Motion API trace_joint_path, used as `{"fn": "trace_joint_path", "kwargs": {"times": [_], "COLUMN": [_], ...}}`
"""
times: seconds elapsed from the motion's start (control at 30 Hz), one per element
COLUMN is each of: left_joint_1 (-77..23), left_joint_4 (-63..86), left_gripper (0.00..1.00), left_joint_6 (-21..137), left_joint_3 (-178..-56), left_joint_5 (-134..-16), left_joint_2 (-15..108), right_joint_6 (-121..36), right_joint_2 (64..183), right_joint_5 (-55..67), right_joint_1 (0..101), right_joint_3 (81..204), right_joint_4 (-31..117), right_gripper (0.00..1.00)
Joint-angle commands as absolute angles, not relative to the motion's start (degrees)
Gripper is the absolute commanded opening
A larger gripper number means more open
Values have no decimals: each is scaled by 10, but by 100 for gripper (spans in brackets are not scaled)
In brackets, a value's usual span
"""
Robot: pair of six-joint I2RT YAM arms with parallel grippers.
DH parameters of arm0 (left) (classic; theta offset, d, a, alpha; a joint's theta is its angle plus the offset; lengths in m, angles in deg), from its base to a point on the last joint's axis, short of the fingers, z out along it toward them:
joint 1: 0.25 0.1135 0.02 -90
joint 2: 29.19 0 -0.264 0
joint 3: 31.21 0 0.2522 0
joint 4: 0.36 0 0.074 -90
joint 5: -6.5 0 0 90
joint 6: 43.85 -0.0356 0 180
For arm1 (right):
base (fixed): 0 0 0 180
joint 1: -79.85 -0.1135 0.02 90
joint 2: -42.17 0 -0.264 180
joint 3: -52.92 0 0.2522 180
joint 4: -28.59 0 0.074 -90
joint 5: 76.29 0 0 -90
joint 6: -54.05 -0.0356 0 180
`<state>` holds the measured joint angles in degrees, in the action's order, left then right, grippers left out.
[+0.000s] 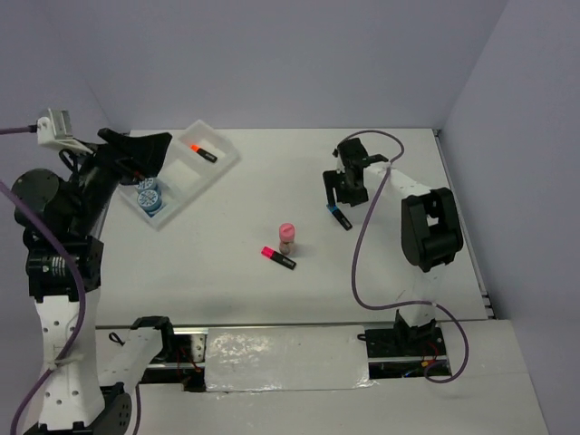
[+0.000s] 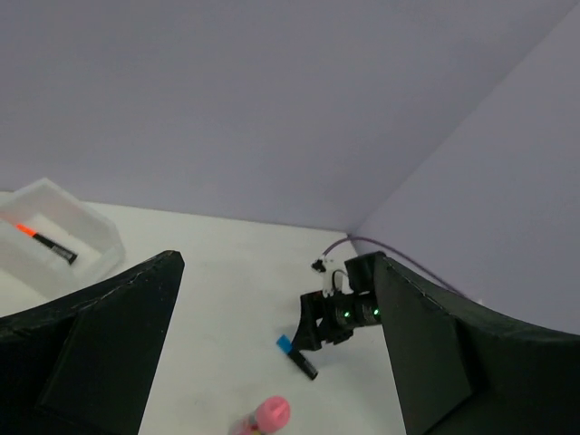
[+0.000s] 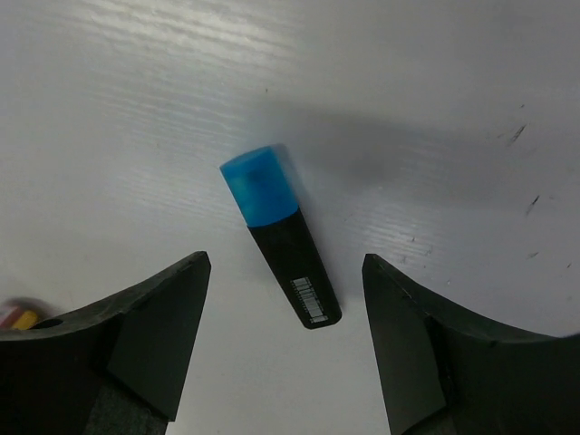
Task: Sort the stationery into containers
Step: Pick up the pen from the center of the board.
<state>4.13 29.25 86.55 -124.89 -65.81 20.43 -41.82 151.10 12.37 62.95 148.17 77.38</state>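
Note:
The white three-part tray (image 1: 217, 163) lies at the far left. An orange-capped marker (image 1: 204, 151) rests in its far compartment and two blue rolls (image 1: 149, 195) in its near one. My left gripper (image 1: 154, 154) hangs open and empty over the tray. The pink-capped bottle (image 1: 287, 237) stands mid-table with the pink-capped marker (image 1: 278, 257) lying beside it. To the right lies the blue-capped marker (image 3: 281, 236), and my right gripper (image 3: 285, 272) is low over it. Its jaws are open on either side of the black barrel, not touching it.
The table's right edge and the side wall (image 1: 507, 181) are close to the right arm. A purple cable (image 1: 362, 236) loops across the table from the right arm toward the front edge. The left wrist view also catches the tray (image 2: 91, 236) and the right gripper (image 2: 335, 317).

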Motion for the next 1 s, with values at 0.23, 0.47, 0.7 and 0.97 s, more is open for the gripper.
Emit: {"fn": "trace_joint_path", "kwargs": {"times": [0.23,0.47,0.7,0.97], "left_joint_1": [41,41,26,-208], "left_joint_4": [435,435,302,271], "left_gripper": [99,99,99,99], "left_joint_6": [795,791,883,898], "left_joint_3": [-1164,-1120,-1051,-1129], "left_joint_5": [-625,-607,-491,-648], "left_joint_2": [177,162,156,261], "right_joint_6": [-415,-436,-477,-566], "right_joint_2": [1550,1560,1415,1250], "right_joint_5": [158,192,174,271], "right_joint_1": [588,581,543,395], "right_joint_3": [1425,1434,1377,1444], "right_joint_4": [789,815,756,803], "right_gripper": [64,24,10,7]}}
